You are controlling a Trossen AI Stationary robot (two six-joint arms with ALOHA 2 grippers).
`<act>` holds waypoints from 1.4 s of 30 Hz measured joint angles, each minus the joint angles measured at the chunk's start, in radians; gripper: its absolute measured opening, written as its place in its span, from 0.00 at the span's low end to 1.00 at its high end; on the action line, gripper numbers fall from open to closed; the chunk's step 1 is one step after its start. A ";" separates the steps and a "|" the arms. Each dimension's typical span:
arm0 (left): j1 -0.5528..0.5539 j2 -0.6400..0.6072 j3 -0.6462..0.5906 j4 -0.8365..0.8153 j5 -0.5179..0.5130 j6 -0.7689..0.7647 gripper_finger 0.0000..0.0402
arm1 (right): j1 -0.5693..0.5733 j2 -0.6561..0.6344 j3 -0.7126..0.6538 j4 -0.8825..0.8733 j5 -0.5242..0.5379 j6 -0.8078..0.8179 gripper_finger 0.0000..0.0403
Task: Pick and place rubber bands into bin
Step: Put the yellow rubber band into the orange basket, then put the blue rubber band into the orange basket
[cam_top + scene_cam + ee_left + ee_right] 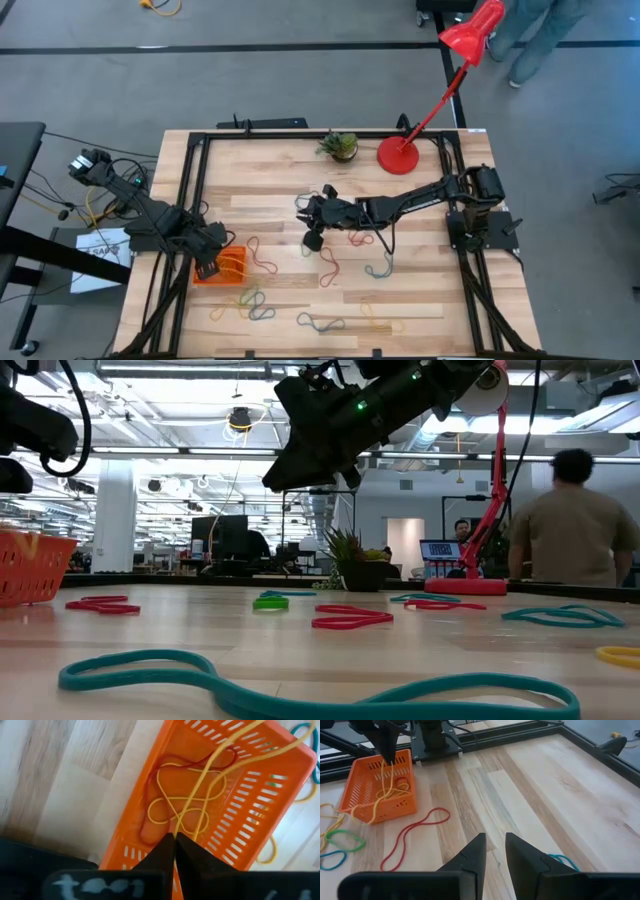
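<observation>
Hanging over bin (260, 800), left pincer (174, 837) pinches yellow band (200, 795); right pincer (494, 851) raised mid-table.

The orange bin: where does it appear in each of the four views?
High view: orange bin, lower left, under the left gripper.
Low view: far left edge.
Left wrist view: centre, yellow rubber band hanging in.
Right wrist view: upper left.
Shared landmark: that yellow band.

An open-plan lab office: strip-lit ceiling (200, 420), desk monitors (225, 538), framed wooden robot table (300, 180), a person (570, 520) standing by.
</observation>
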 joint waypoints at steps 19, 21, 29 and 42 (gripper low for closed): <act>0.000 0.000 0.000 -0.008 0.068 0.023 0.00 | 0.000 0.000 0.000 0.000 0.000 0.000 0.17; 0.000 0.000 0.000 -0.008 0.070 0.045 0.00 | 0.000 0.000 0.000 0.000 0.000 0.000 0.17; 0.000 0.000 0.000 0.032 -0.003 0.073 0.00 | 0.000 0.000 0.000 0.000 0.000 0.000 0.17; 0.001 0.000 0.000 0.040 -0.115 0.130 0.17 | 0.000 0.000 -0.001 0.000 0.000 0.000 0.17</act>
